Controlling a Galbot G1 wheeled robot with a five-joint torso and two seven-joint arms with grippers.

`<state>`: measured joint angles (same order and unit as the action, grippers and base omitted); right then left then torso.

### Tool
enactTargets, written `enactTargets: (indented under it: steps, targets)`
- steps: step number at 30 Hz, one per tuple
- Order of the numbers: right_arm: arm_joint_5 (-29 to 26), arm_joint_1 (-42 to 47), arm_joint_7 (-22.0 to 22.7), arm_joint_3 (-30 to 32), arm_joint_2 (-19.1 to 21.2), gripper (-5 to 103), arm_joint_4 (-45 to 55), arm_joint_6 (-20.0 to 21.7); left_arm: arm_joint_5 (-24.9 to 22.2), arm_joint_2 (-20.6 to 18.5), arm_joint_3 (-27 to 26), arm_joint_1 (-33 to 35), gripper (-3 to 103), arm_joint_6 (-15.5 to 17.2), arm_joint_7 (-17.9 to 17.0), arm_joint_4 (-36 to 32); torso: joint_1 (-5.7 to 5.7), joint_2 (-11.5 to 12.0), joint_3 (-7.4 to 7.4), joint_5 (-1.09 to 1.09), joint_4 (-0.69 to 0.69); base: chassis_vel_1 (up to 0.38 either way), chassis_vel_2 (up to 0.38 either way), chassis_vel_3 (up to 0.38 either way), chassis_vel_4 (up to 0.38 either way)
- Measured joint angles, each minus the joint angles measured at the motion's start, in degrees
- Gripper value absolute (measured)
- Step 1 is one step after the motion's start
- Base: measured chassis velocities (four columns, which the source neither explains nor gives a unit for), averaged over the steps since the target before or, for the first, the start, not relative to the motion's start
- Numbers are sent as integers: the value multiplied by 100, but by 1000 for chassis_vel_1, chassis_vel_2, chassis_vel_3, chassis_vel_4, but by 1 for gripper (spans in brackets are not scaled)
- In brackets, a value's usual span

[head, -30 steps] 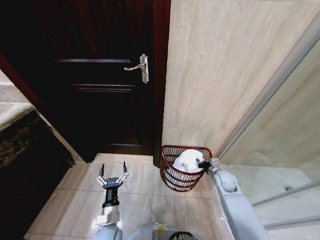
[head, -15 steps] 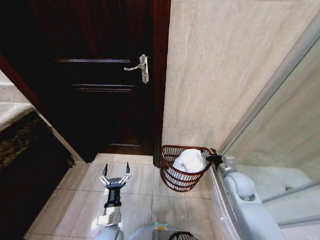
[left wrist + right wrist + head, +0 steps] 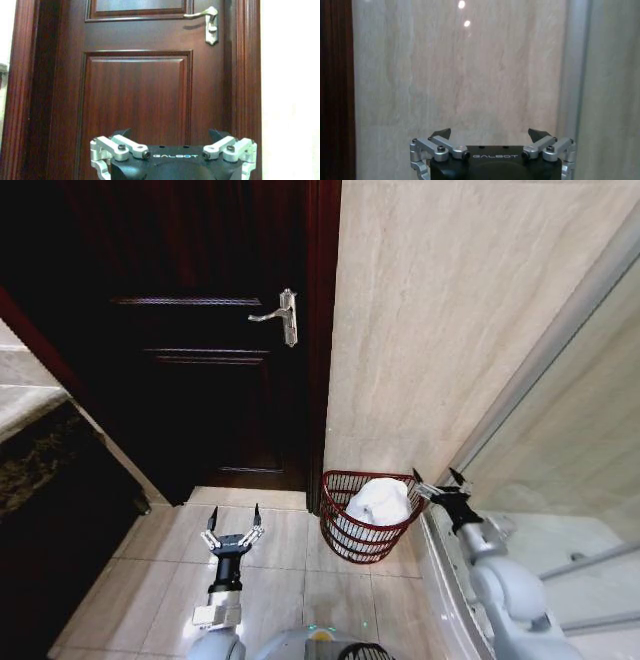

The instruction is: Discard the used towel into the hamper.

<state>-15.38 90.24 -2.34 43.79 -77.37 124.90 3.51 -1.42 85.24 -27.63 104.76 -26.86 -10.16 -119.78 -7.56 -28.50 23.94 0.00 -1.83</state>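
Black-bodied with silver finger links, the right pincer (image 3: pixel 440 478) hangs released, its two dark tips spread apart and nothing between them. It sits just beside the right side of the hamper's rim, a little above it and clear of the weave, at the foot of the glass shower partition (image 3: pixel 560 410). In the right wrist view the same pincer (image 3: pixel 490 132) shows its tips wide apart, facing the beige marble wall (image 3: pixel 460 75) with the partition's pale metal frame (image 3: pixel 577 75) running alongside.

Immediately to its left stands the hamper (image 3: pixel 352 538), a round open-weave basket of dark reddish-brown bars on the tiled floor (image 3: pixel 290 580), tucked against the marble wall just beside the door frame. A white towel (image 3: pixel 378 502) lies bunched inside it, its top rising about level with the rim.

Farther left, well apart from the hamper, the left pincer (image 3: pixel 232 522) is held over the floor tiles, also released, fingers splayed and holding nothing. From the left wrist view that pincer (image 3: pixel 172 132) points at the dark wooden door (image 3: pixel 135 93), whose silver lever handle (image 3: pixel 207 20) is mounted near the frame. At the far left edge of the head view, a dark stone-topped counter (image 3: pixel 40 450) sits beside the door.
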Motion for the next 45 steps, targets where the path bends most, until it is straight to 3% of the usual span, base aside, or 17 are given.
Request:
enactTargets:
  steps: [2, 6, 9, 14, 16, 24, 35, 39, 45]
  targets:
    - [247, 460, -29, 58, -457, 100, 285, -390, -217, -118, -132, 69, 100, 45, 63, -107, 0, 0, 0, -1, 0, 0, 0, 0, 0]
    - [360, 650, -55, 64, -615, 100, 406, -475, -297, -158, -192, 80, 100, 52, 115, -129, 0, 0, 0, -1, 1, 0, 0, 0, 0]
    - [781, 1277, -182, 55, -1073, 100, 636, -976, -495, -140, -480, 20, 100, 192, 299, -175, 0, 0, 0, -3, 0, 0, 0, 0, 0]
    - [790, 1486, -245, 76, -1205, 100, 639, -1210, -526, -71, -731, -21, 100, 376, 374, -319, 0, 0, 0, 0, 0, 0, 0, 0, 0]
    - [790, 1550, -307, 82, -1338, 100, 660, -1327, -579, -176, -932, -23, 100, 592, 395, -503, 0, 0, 1, 0, 0, 0, 0, 0, 0]
    - [692, 1820, -403, 35, -1318, 100, 807, -1468, -628, -164, -913, -127, 100, 993, 505, -802, 0, 0, 1, 0, 0, 0, 0, 0, 0]
    - [644, 1797, -459, -41, -1228, 100, 735, -1555, -380, -216, -718, -252, 100, 959, 671, -608, -1, 1, 1, 0, 0, 0, 0, 0, 0]
    - [700, 1481, -475, -80, -1246, 100, 656, -1276, -423, -247, -701, -417, 100, 1177, 686, -566, 20, 50, -28, 0, 0, 0, 0, 0, 0]
    - [794, 1225, -488, -131, -1279, 100, 551, -1066, -502, -287, -714, -500, 100, 1226, 686, -487, 60, 149, -85, -1, 0, 0, 0, 0, 0]
